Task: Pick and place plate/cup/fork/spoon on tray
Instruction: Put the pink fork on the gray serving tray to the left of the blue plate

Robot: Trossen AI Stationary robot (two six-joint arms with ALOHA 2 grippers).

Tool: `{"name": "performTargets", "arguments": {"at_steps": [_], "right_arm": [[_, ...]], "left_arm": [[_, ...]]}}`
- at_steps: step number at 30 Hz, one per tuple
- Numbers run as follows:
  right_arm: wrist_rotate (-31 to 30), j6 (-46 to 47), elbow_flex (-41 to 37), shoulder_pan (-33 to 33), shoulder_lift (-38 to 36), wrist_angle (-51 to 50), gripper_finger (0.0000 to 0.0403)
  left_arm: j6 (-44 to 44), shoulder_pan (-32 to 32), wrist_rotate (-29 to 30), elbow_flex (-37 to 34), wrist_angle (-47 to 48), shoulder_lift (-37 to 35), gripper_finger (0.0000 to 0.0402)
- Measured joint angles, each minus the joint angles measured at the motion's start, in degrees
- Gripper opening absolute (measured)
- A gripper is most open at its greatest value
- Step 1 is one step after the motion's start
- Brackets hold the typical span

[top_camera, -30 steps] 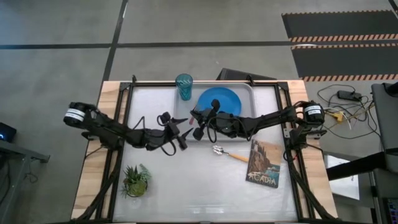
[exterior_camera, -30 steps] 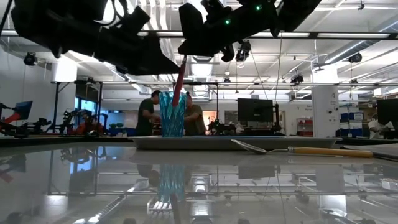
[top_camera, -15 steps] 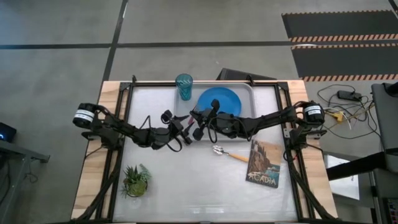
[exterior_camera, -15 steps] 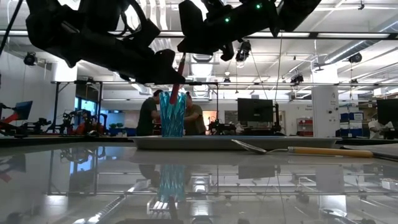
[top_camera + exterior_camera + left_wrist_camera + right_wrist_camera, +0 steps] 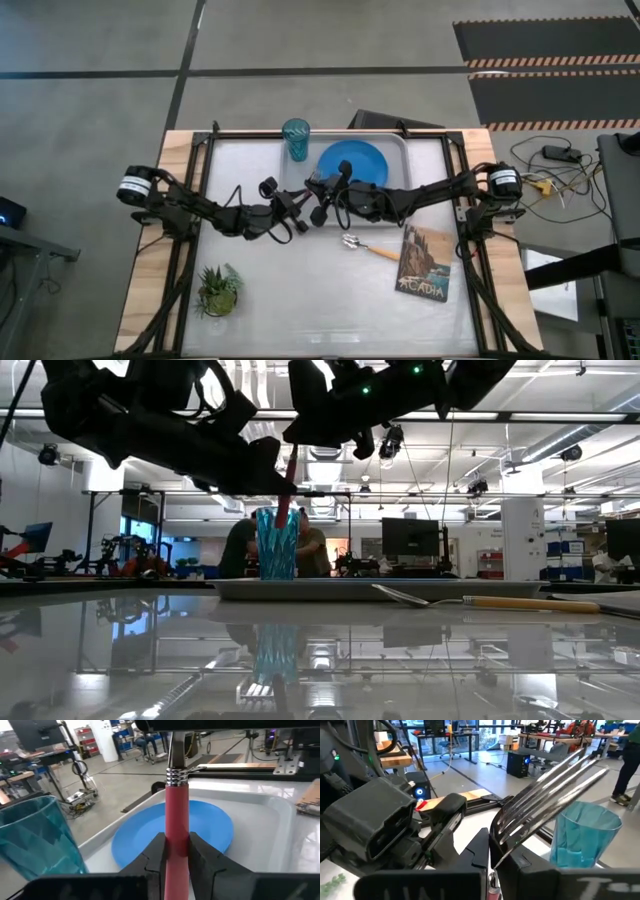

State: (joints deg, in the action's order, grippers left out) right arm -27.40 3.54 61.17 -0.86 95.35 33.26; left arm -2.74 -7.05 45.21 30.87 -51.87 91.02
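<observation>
The fork (image 5: 288, 485), with a pink-red handle and metal tines (image 5: 547, 785), hangs in the air over the left part of the tray (image 5: 400, 146), between both grippers. My left gripper (image 5: 176, 856) and my right gripper (image 5: 491, 851) are both shut on it. In the high view they meet near the tray's left rim, with my left gripper (image 5: 296, 206) just left of my right gripper (image 5: 318, 200). The blue plate (image 5: 352, 162) lies in the tray. The teal cup (image 5: 295, 136) stands at the tray's far left corner. The spoon (image 5: 366, 247) lies on the table near the tray. My left gripper pinches the fork's pink handle (image 5: 176, 827) between its two fingers (image 5: 156, 854), below the metal collar (image 5: 176, 776). It comes in from the table's left. The handle runs on past the fingers away from my right gripper. My right gripper pinches the fork's metal neck (image 5: 506, 837) between its two fingers, just behind the tines. It comes in from the table's right. The fork is lifted clear of the table, and its handle slants down below the hold (image 5: 294, 458).
A dark picture book (image 5: 424, 262) lies at the right, beside the spoon. A small potted plant (image 5: 218, 290) stands near the front left. The tray has bare floor to the right of the plate. People stand in the room behind the table.
My left gripper has moved toward the table's right, up to the fork, and has shut on its pink handle. My right gripper has kept the fork still in the air.
</observation>
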Motion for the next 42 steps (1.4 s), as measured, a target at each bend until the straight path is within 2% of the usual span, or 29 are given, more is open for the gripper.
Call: {"name": "performTargets", "arguments": {"at_steps": [5,8,14,17,23,27,31,37,42], "right_arm": [[0.9,1.2,0.0,0.0,0.0,-1.3,0.0026],[1.3,2.7,0.0,-0.2,0.0,-3.0,0.0055],[0.4,3.1,0.0,-0.1,-0.2,-3.0,0.0125],[0.4,3.1,0.0,-0.1,-1.1,-4.3,0.0155],[0.3,3.3,0.2,-0.1,-4.3,-10.1,0.0194],[0.4,3.3,0.2,-0.1,-7.3,-15.9,0.0205],[0.4,3.9,0.2,-0.1,-11.4,-25.7,0.0207],[0.3,7.4,-0.8,-0.4,-18.4,-39.8,0.0207],[0.3,7.5,-5.4,-1.4,-24.6,-41.1,0.0208]], "left_arm": [[4.2,0.0,-6.0,-1.3,-0.2,-0.9,0.003],[6.6,0.0,-9.1,-3.0,-1.1,-1.8,0.0003],[7.2,0.0,-12.7,-5.3,-5.7,-3.5,0.0001],[8.4,-0.1,-11.5,-6.9,-5.9,-5.2,0.0001],[9.9,-0.1,-4.8,-9.1,-3.5,-8.0,0.0001],[14.3,-0.1,-1.3,-8.6,7.3,-9.9,0.0001],[18.8,-0.2,-0.3,-4.8,20.1,-11.5,0.0001],[31.2,-0.1,4.0,5.0,48.3,-11.8,0.0001],[43.9,-0.2,4.3,13.1,69.5,-10.2,0.0001]]}}
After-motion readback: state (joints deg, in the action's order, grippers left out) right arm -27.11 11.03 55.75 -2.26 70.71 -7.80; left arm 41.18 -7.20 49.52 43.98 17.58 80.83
